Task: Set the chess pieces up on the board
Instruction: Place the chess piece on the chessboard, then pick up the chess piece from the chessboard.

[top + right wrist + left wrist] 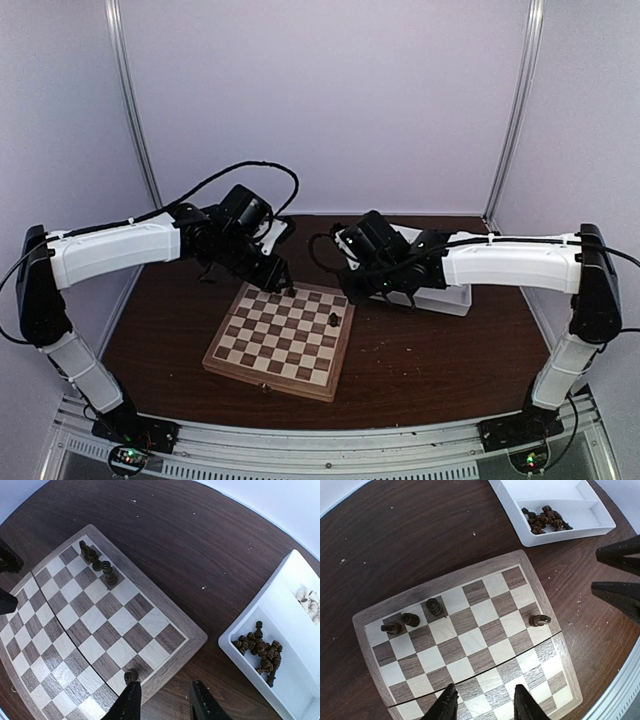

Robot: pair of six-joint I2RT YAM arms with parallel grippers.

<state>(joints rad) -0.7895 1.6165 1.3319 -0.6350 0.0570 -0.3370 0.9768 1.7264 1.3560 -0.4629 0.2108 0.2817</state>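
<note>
The board [280, 340] lies mid-table. Three dark chess pieces [410, 619] stand in its far row, also visible in the right wrist view as a line of pieces [95, 560]. A fourth dark piece [131, 676] stands upright on a square at the board's right edge [332, 320]. My right gripper [164, 697] is open and empty, its left fingertip [131, 696] just short of that piece. Over the board's [470, 642] far half, my left gripper [485, 702] hangs open with nothing between its fingers. Both grippers hover above the board's far side [283, 283], [345, 290].
A white compartment tray [452, 300] sits right of the board, partly under the right arm. One compartment holds a heap of dark pieces [260, 650], another some pale ones [307, 600]. The right gripper's fingers [620, 575] show in the left wrist view.
</note>
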